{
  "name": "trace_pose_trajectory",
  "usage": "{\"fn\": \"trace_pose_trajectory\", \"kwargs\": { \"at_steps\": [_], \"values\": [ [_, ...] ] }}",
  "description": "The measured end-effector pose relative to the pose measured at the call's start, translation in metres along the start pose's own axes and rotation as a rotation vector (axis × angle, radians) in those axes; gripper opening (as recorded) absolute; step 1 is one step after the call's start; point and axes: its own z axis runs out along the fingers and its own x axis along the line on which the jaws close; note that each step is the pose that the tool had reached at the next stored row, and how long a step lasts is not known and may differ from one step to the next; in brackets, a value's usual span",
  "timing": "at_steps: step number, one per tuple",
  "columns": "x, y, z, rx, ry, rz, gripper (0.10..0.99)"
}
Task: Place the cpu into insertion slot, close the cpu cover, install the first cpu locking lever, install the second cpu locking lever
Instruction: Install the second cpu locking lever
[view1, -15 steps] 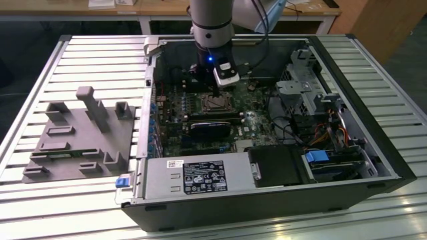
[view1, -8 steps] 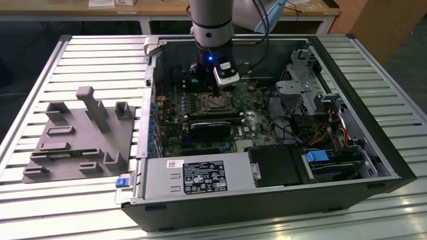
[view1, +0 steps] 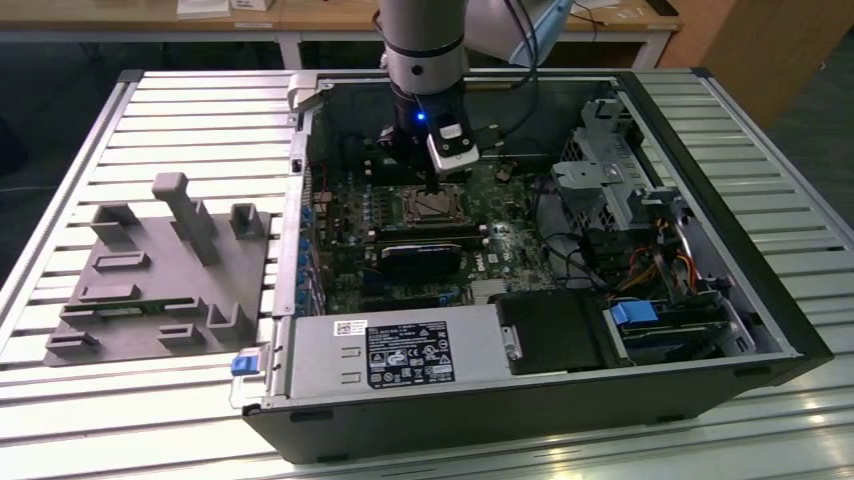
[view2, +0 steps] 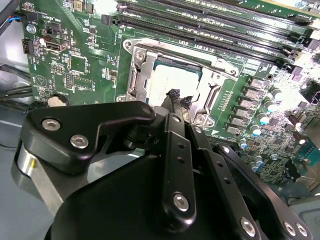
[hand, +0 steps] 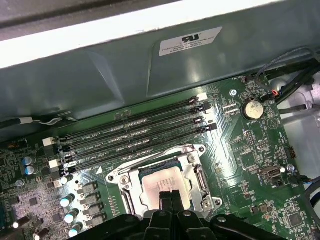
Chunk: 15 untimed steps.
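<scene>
I am seeing the gripper (hand: 169, 196) covering the near edge of the cpu (hand: 162, 184) in the first wrist view, its body cut off there.

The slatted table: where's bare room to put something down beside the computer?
On the slatted table, bare slats lie behind the grey fixture and along the near edge. Inside the computer case it's crowded: the pincer hangs over the cpu, amid cables.

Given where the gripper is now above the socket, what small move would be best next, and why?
Probably a slow, short descent. The gripper hangs with fingers together just over the cpu, which already lies in the insertion slot with the cpu cover closed over its edges.
</scene>
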Motion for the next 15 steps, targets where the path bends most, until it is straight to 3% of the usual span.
{"fn": "trace_pose_trajectory", "kwargs": {
  "at_steps": [10,15],
  "values": [
    [-0.0041,-0.0124,-0.001,0.0,0.0,0.0,0.102],
    [-0.0047,-0.0141,-0.0011,0.0,0.0,0.0,0.102]
  ]
}}
